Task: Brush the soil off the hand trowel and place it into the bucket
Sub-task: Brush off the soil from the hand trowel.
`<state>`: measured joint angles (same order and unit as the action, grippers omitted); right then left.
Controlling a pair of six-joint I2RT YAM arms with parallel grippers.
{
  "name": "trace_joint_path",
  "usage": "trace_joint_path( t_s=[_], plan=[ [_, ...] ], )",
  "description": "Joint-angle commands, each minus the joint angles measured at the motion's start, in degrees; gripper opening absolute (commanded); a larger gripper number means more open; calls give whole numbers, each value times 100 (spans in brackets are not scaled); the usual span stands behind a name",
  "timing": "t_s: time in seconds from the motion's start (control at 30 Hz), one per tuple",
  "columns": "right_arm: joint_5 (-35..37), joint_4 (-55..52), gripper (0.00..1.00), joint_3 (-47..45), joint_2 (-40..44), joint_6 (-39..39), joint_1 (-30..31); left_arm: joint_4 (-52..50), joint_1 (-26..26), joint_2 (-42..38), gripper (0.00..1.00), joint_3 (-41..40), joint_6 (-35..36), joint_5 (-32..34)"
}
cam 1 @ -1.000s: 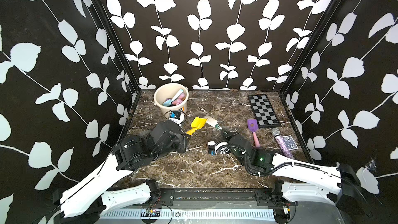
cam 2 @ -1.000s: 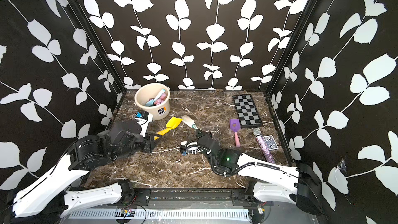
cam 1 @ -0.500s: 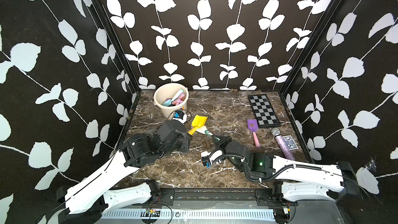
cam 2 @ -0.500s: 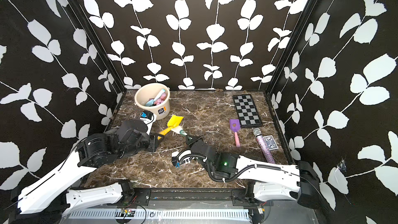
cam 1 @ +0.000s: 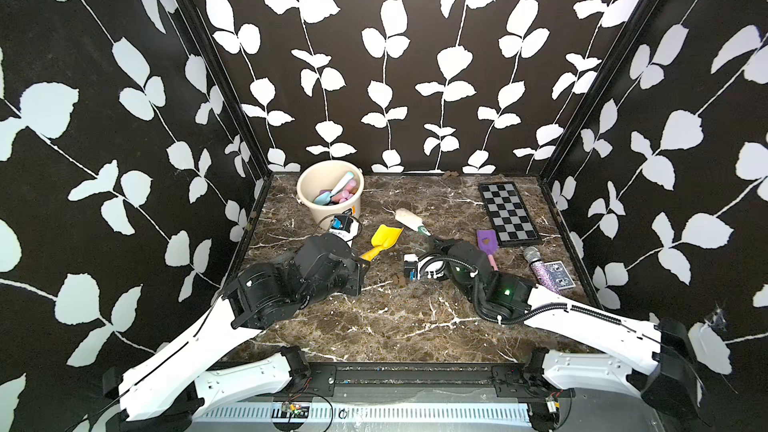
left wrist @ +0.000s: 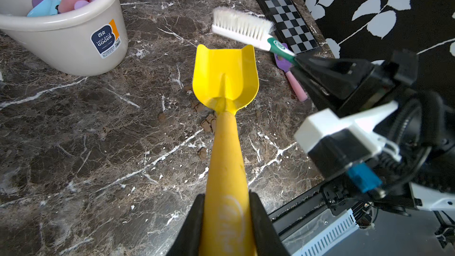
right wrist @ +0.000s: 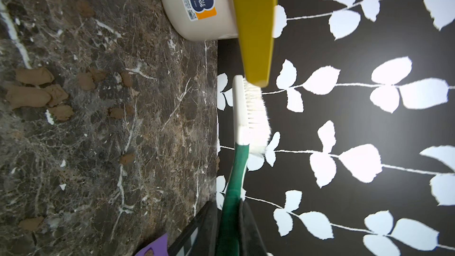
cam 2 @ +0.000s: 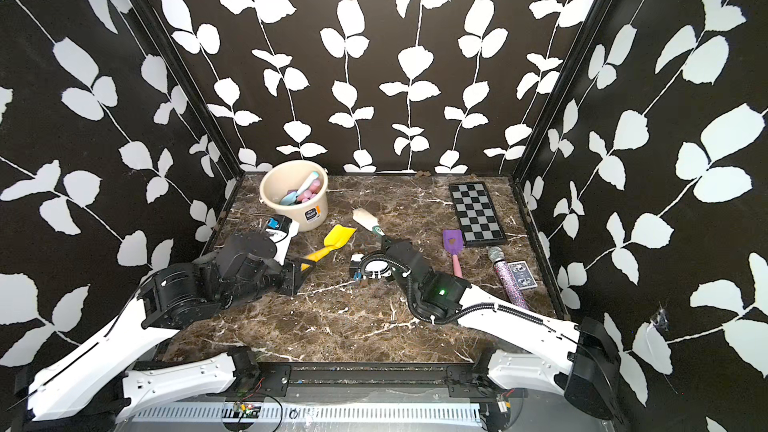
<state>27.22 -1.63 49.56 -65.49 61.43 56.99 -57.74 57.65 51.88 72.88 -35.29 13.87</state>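
Protruding from left gripper (left wrist: pixel 226 200) is the trowel (left wrist: pixel 225 77).

- Both top views are bright, lit evenly from above; shadows on the table (cam 1: pixel 395 317) are soft, and the straight edges bow outward (wide lens).
- In the left wrist view, the brush (left wrist: pixel 242 27) bristles are blurred.
- In the right wrist view, glare whitens the wall (right wrist: pixel 344 158), and the near hand trowel (right wrist: pixel 256 28) looks soft.

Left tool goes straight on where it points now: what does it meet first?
Probably the brush, just past the blade of the yellow trowel that the left tool grips. Heights are unclear, so the trowel might pass beneath it.
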Motion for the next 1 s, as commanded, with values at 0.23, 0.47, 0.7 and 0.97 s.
trace_joint_path(
  t_s=[0.23, 0.47, 0.7, 0.97],
  plan=[
    [-3053, -1958, 0, 1486, 277, -4999, -1173, 959, -34, -352, 0, -778, 1486, 567],
    [-5940, -872, 0, 1552, 116, -8415, -1928, 1601, -34, -474, 0, -1188, 2274, 1117],
    [-6665, 144, 0, 1551, -344, -11006, -2025, 1965, -34, -464, 0, -1398, 2664, 1516],
    [-6697, 1019, 0, 1080, -657, -12215, -2026, 2121, -34, -555, 0, -1487, 2739, 1890]
  ],
)
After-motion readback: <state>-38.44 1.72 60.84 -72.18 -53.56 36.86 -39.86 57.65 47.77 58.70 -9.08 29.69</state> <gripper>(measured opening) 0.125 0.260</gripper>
